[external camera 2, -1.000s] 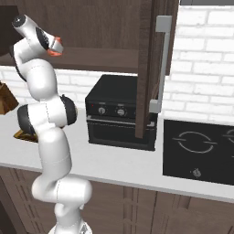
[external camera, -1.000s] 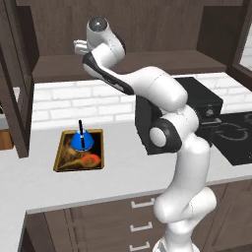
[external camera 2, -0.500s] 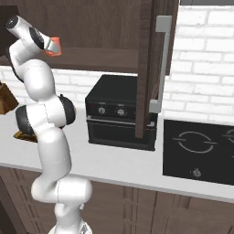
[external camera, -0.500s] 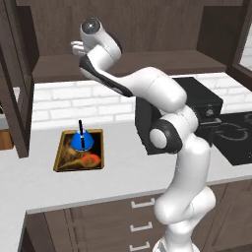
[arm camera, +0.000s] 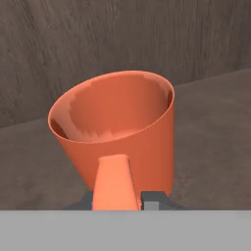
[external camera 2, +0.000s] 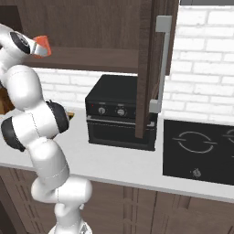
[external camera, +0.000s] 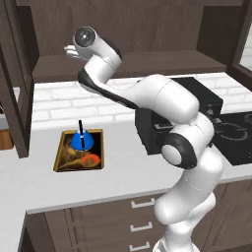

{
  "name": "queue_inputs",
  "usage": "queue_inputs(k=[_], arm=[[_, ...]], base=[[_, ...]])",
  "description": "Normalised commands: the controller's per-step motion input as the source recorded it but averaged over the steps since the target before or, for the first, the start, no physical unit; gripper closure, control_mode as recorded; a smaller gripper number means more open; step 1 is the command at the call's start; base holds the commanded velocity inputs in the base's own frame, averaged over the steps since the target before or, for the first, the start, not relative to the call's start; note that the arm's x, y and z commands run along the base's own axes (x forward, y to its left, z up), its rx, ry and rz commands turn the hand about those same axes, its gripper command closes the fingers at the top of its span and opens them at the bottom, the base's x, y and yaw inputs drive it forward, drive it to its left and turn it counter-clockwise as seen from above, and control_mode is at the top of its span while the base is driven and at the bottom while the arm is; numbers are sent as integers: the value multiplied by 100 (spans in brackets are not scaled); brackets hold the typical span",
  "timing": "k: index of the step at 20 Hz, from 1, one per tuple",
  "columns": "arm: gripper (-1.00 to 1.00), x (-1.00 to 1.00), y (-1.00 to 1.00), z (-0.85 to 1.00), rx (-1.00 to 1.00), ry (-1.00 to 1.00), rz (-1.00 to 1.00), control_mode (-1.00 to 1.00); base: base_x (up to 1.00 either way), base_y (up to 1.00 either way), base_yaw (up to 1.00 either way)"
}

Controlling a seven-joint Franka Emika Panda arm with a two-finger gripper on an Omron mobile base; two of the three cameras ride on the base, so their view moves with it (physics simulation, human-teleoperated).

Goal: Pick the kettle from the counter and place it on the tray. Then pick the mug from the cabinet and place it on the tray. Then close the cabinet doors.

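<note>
One smooth orange mug (arm camera: pixel 117 132) (tapered cup shape), matte dk wood cabinet (arm camera: pixel 98 39).

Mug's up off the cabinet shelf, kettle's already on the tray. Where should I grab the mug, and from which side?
Grip the mug by its handle, coming in level from the cabinet's open front. It is held up off the shelf with its handle facing outward, and the gripper looks closed there already.

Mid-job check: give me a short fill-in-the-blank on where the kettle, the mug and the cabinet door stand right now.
1. The blue kettle stands on the ____.
2. The pincer is up at the cabinet shelf, closed on the orange ____.
3. The tray lies on the ____, left of the black oven.
4. The cabinet door with the silver handle is ____.

Missing words: tray; mug; counter; open
</note>
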Motion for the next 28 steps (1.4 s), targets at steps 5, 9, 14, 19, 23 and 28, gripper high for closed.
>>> queue_inputs(k=[5,9,14,19,23,28], arm=[[100,-97,0,0,0,-1,42,-100],[100,-98,-6,0,0,0,51,-100],[100,-81,-20,-11,0,1,42,-100],[100,-16,-16,-4,0,-1,11,-100],[100,-4,0,0,0,0,4,-100],[100,0,17,-49,-1,20,16,-100]], base=[[0,0,0],[0,0,0],[0,0,0],[0,0,0],[0,0,0],[0,0,0]])
